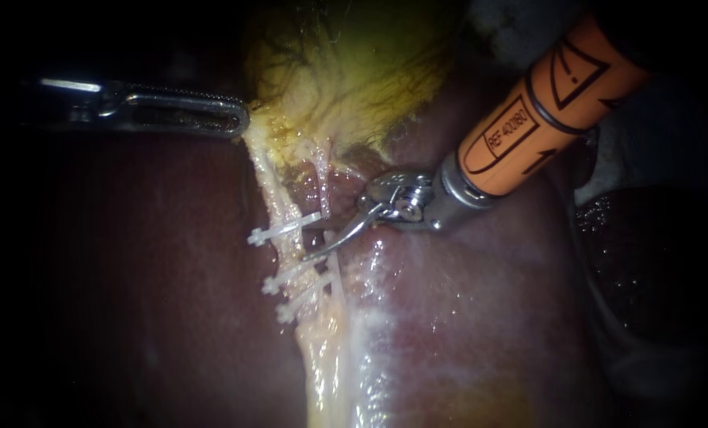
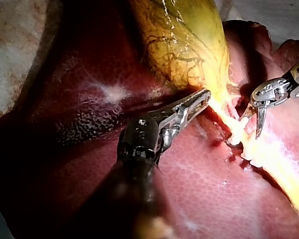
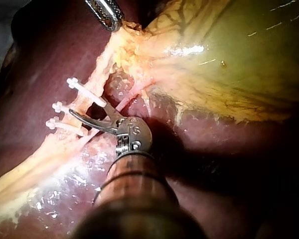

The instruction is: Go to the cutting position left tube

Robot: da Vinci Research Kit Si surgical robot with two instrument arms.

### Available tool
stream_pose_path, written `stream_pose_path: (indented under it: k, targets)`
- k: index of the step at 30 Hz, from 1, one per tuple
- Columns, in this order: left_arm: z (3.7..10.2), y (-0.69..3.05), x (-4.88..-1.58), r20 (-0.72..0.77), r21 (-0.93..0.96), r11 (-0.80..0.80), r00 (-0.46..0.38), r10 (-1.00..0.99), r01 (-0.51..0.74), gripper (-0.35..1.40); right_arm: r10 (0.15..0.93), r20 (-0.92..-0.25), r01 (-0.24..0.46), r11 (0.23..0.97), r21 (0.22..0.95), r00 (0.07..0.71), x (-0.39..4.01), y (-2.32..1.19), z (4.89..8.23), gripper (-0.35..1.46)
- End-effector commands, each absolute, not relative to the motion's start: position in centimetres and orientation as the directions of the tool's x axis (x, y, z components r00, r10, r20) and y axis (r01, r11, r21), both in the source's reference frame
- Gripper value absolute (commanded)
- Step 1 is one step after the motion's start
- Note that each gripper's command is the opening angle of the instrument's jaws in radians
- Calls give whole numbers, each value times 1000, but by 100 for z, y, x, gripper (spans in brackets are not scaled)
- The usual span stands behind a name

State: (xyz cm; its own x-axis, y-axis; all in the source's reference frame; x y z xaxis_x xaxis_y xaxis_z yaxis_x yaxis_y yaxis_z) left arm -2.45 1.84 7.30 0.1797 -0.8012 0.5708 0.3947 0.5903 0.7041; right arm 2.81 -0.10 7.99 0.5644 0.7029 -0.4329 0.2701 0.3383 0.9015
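The yellow-green gallbladder (image 1: 354,55) lies on the dark red liver (image 1: 147,277). From its neck the pale left tube (image 1: 274,194) runs down, crossed by three white clips (image 1: 282,230). A thinner tube (image 1: 322,178) lies just to its right. My right instrument (image 1: 310,242), on an orange shaft, has its curved blades open at the left tube, between the top clip and the second clip (image 3: 60,107); the right wrist view shows the gap at the right instrument (image 3: 83,107). My left instrument (image 1: 241,120) is shut on the edge of the gallbladder's neck (image 2: 214,94).
Pale fatty tissue (image 1: 330,364) trails down from the clips over the liver. A wet, glistening patch of liver (image 1: 417,309) lies under the right instrument's shaft. A grey surface (image 2: 10,59) shows beyond the liver's edge in the left wrist view.
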Motion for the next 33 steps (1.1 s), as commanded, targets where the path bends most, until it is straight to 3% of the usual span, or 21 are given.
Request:
stream_pose_path:
  k: [1,11,20,29,33]
  targets:
    - [730,184,-245,571,704,590,180,-801,395,-35,712,-428,276,328,904,557,283,-12,798,114]
    - [731,184,-245,571,704,590,180,-801,395,-35,737,-432,312,307,899,519,315,-22,790,110]
    - [731,185,-244,571,704,590,180,-801,395,-35,661,-595,427,423,799,458,336,-33,781,104]
    - [730,185,-244,570,705,590,180,-802,394,-35,671,-670,520,467,715,318,350,-35,765,90]
    - [730,185,-243,570,705,590,180,-802,394,-35,665,-689,533,487,692,288,351,-30,756,85]
